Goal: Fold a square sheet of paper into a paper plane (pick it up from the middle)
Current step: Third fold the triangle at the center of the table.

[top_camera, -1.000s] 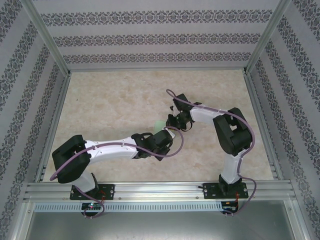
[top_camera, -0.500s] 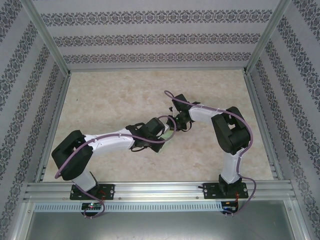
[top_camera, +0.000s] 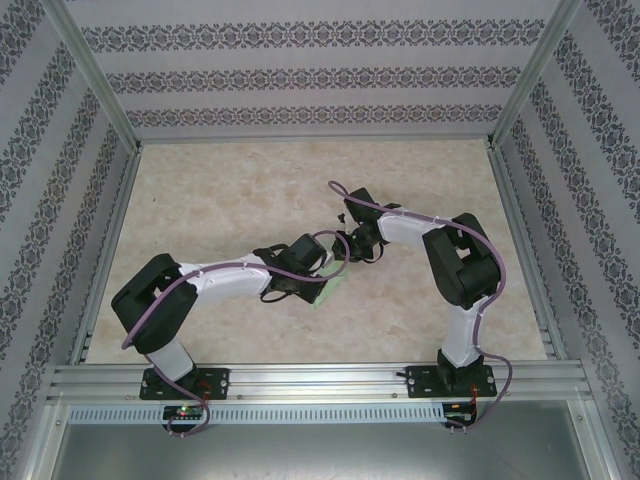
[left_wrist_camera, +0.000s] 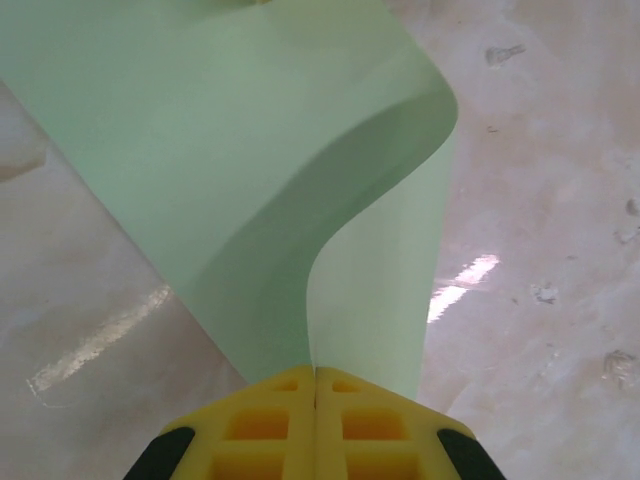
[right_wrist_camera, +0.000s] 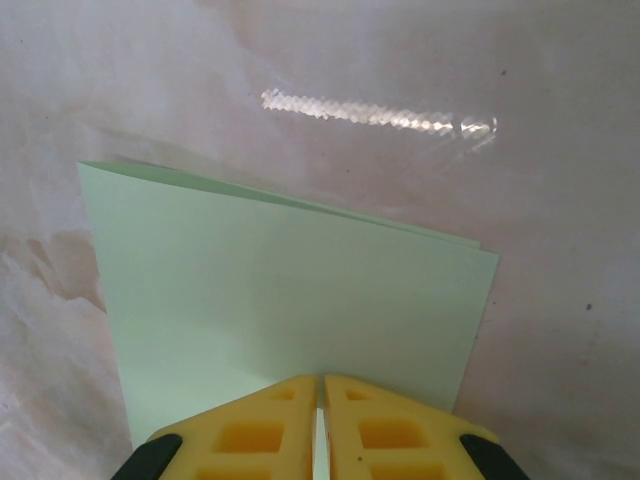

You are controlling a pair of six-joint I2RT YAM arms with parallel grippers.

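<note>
The left jaws and right jaws are both clamping the sheet [right_wrist_camera: 290, 290]. It is spreading folded ahead of the right jaws and curling forward from the left jaws, over the desk [left_wrist_camera: 560, 200].

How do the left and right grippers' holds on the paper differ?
At the left gripper the green paper bows in a loose curve; at the right gripper it runs flat. Ahead of the right gripper two layers lie nearly edge to edge; ahead of the left gripper they gape apart. Both are shut on it.
</note>
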